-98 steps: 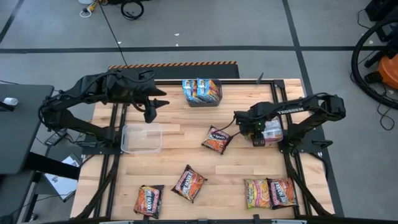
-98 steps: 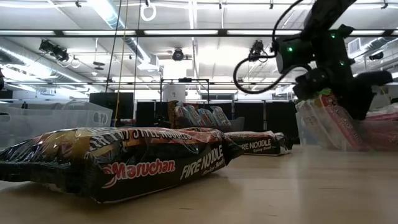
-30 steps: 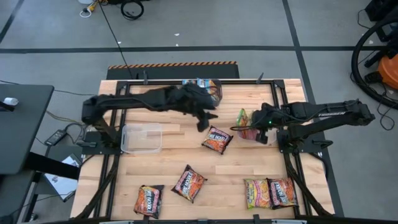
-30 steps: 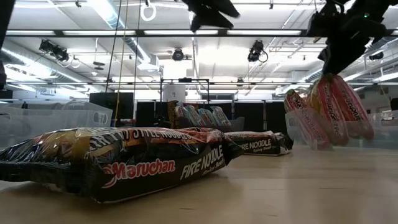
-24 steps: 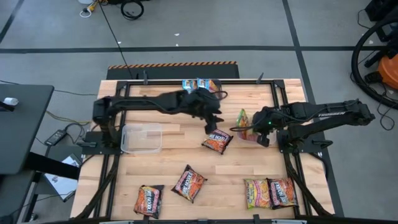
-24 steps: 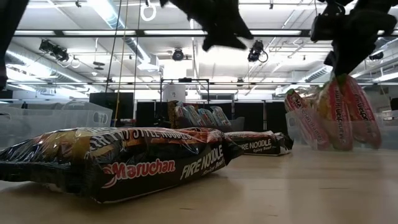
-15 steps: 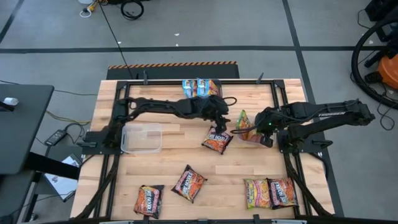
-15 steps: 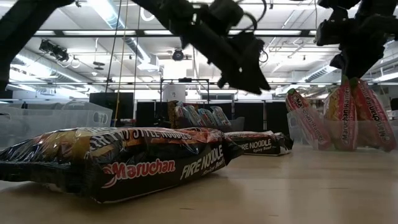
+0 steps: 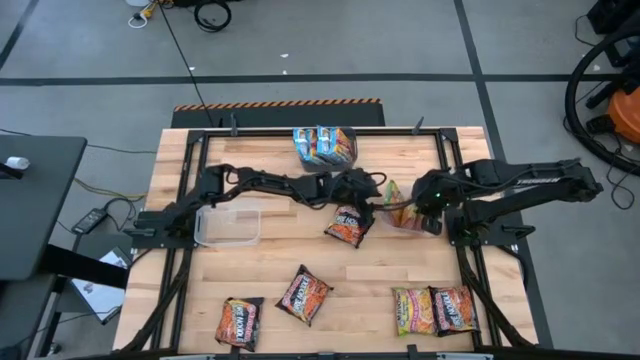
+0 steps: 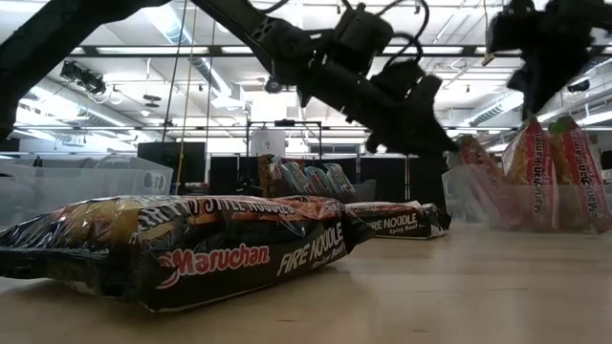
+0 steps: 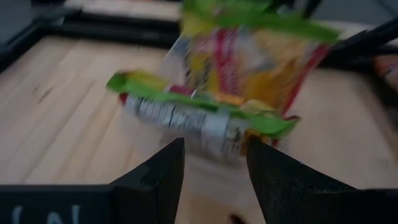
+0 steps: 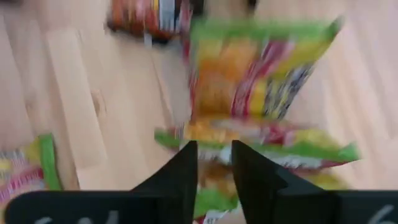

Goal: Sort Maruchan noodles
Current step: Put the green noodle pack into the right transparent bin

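Observation:
A clear tub point(image 9: 402, 213) holding green-labelled Maruchan packets point(image 11: 205, 115) stands right of the table's middle, with my right gripper point(image 9: 420, 203) partly open above it. In the low view the tub point(image 10: 516, 205) is nearly upright, its bottom on the tabletop. My left gripper point(image 9: 376, 192) is open and reaches in from the left, close in front of the tub, touching nothing; in the left wrist view it point(image 11: 211, 152) faces the packets. Dark maroon packets point(image 9: 348, 225) point(image 9: 303, 293) point(image 9: 238, 322) lie flat on the wood. My right gripper point(image 12: 214, 152) comes from above, pointing down, and is above the clear tub, not holding it. No clear wall is between the fingers. The tub with its packets point(image 12: 249, 93) stands on the table below it.
A dark grey bin point(image 9: 325, 147) with blue packets sits at the far edge. An empty clear tub point(image 9: 228, 222) is at the left. Two packets point(image 9: 415, 310) point(image 9: 452, 308) lie near the right front corner. A dark Fire Noodle packet point(image 10: 182, 253) fills the low view's foreground.
My left arm has stretched toward the table's right and come down, ending close to the tub. My right gripper was low at the tub; it has risen and is now above it.

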{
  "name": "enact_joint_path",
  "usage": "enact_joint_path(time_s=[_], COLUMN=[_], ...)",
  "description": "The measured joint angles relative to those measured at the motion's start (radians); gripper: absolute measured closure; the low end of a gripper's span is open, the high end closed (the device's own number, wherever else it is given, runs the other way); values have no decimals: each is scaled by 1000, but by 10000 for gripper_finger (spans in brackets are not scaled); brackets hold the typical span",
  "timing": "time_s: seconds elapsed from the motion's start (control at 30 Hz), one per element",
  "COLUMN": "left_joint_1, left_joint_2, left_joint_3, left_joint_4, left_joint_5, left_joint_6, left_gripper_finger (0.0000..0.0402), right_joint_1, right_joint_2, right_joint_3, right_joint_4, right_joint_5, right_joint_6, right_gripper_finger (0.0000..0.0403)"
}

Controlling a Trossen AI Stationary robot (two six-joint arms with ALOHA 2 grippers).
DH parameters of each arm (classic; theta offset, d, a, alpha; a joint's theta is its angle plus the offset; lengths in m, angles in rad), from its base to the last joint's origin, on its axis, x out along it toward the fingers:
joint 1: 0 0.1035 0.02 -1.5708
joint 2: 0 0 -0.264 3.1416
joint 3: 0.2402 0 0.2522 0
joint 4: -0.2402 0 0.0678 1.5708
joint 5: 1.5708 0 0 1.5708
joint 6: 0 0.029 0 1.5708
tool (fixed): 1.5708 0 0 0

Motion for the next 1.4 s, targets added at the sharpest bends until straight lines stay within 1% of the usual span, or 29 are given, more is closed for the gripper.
enact_joint_path(time_s=[0.13, 0.2, 0.27, 0.33, 0.47, 0.57, 0.63, 0.7, 0.77, 0.87, 0.93, 1.03, 1.13, 1.3, 1.4], left_joint_1=[-27, -41, -55, -67, -78, -74, -70, -62, -53, -30, -11, 9, 20, 18, 16], left_joint_2=[7, 30, 67, 100, 101, 56, 6, -38, -79, -139, -181, -240, -313, -452, -534], left_joint_3=[1, 5, 7, 26, 43, 56, 61, 63, 62, 61, 62, 61, 60, 60, 60], left_joint_4=[122, 192, 225, 223, 181, 96, 35, -23, -114, -225, -299, -430, -551, -724, -798], left_joint_5=[0, -6, -9, -31, -52, -51, -52, -54, -54, -53, -55, -80, -117, -176, -220], left_joint_6=[-11, -37, -66, -84, -87, -69, -43, -29, -25, -21, -17, -6, 0, -7, -14], left_gripper_finger=[224, 224, 224, 224, 224, 224, 224, 224, 224, 224, 224, 224, 224, 224, 224], right_joint_1=[-2, -9, -30, -51, -74, -75, -75, -75, -75, -75, -75, -80, -100, -154, -188], right_joint_2=[1, 13, 41, 76, 117, 107, 88, 75, 61, 49, 50, 61, 109, 255, 346], right_joint_3=[32, 19, -4, -23, -23, 6, 38, 66, 83, 77, 56, -2, -55, -69, -69], right_joint_4=[133, 201, 246, 264, 261, 249, 197, 95, -35, -202, -263, -286, -250, -215, -209], right_joint_5=[72, 112, 120, 115, 91, 86, 86, 86, 70, 7, -40, -68, -68, -67, -113], right_joint_6=[-29, -67, -106, -137, -154, -139, -126, -103, -73, -22, 7, 16, -23, -163, -190], right_gripper_finger=[274, 269, 269, 270, 270, 270, 270, 270, 270, 270, 270, 270, 270, 270, 270])
